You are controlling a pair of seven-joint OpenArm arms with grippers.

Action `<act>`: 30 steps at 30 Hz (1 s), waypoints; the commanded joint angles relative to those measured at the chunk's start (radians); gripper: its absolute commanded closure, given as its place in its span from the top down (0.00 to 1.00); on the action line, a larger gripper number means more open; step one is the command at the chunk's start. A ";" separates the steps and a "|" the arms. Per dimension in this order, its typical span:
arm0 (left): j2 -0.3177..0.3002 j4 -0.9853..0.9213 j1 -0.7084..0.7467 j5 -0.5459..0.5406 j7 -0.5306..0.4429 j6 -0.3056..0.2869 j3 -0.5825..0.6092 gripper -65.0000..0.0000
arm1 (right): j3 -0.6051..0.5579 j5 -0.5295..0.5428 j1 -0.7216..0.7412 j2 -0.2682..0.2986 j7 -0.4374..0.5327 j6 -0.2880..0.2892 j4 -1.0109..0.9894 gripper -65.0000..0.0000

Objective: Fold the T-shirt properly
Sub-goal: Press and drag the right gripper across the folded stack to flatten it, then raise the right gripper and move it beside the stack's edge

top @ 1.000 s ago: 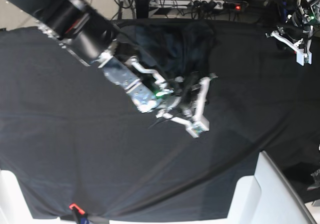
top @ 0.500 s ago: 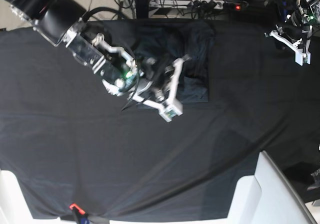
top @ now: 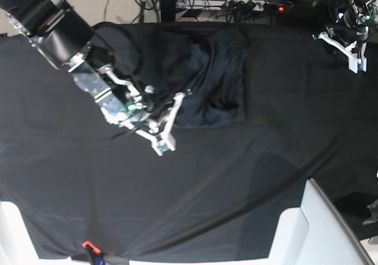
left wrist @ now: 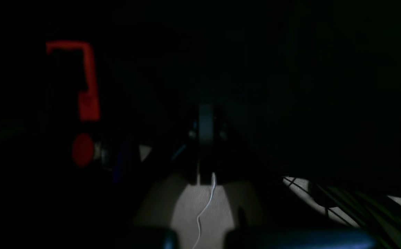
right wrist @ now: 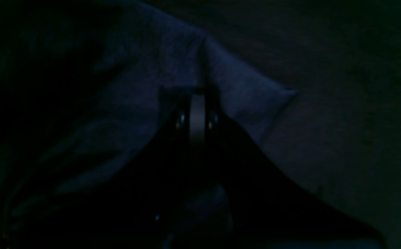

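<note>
Where the black cloth (top: 283,159) drapes the desk, the T-shirt (top: 218,82) lies rumpled near its far edge, a soft charcoal knit with a bluish cast, creased, its lower hem straight. The right claw (top: 167,129), white metal with its fingers together, sits at the shirt's lower left corner; its wrist view shows the fabric beneath them. The left claw (top: 354,55), closed and empty, hangs at the desk's far corner. Cables and a power strip (top: 236,5) crowd the floor behind.
</note>
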 commanded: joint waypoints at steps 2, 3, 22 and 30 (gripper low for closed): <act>-0.018 0.014 0.002 -0.009 -0.016 -0.001 -0.004 0.00 | 0.005 0.007 -0.003 0.008 0.002 0.006 0.086 0.00; -0.018 0.014 0.002 -0.009 -0.016 -0.001 -0.004 0.00 | 0.005 0.007 -0.018 0.013 -0.014 0.006 0.123 0.00; -0.019 0.020 0.001 -0.009 -0.016 -0.001 -0.002 0.00 | 0.007 0.001 -0.357 0.077 -0.146 -0.001 0.532 0.00; -0.019 0.020 0.001 -0.009 -0.016 -0.001 -0.002 0.00 | 0.009 0.001 -0.391 0.137 -0.087 -0.003 0.529 0.00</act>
